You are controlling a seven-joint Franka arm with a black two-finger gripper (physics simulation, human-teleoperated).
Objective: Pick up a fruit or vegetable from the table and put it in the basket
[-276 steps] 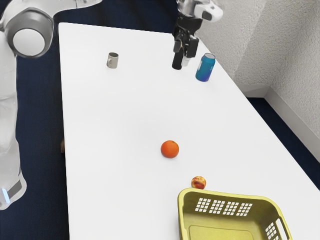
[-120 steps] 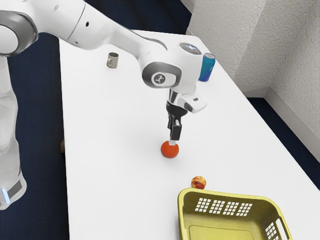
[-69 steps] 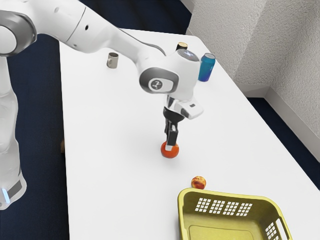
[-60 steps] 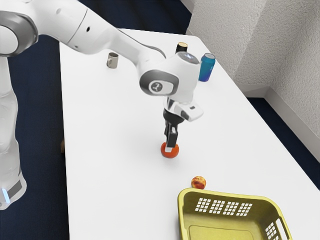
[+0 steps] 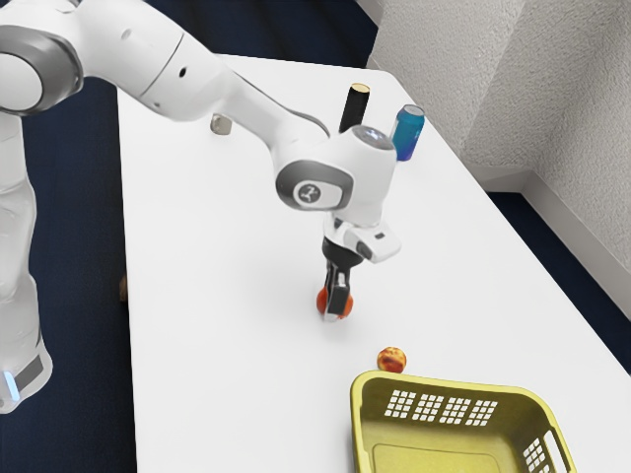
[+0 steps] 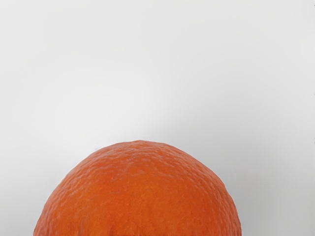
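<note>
By the exterior view's clock, beneath the black gripper, whose opening cannot be told, a round, pebbly-skinned orange is seen at the smooth white table. The white arm is marked with a round emblem. Dark blue floor is seen toward nine, rough pale wall toward two.

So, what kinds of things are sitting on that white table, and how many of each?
Fruit: 2 (orange, small red-and-yellow fruit)
Cans or similar cylinders: 2 (blue can, black cylinder)
Cups: 1 (grey cup, partly hidden)
Baskets: 1 (yellow basket)
Total: 6
</note>
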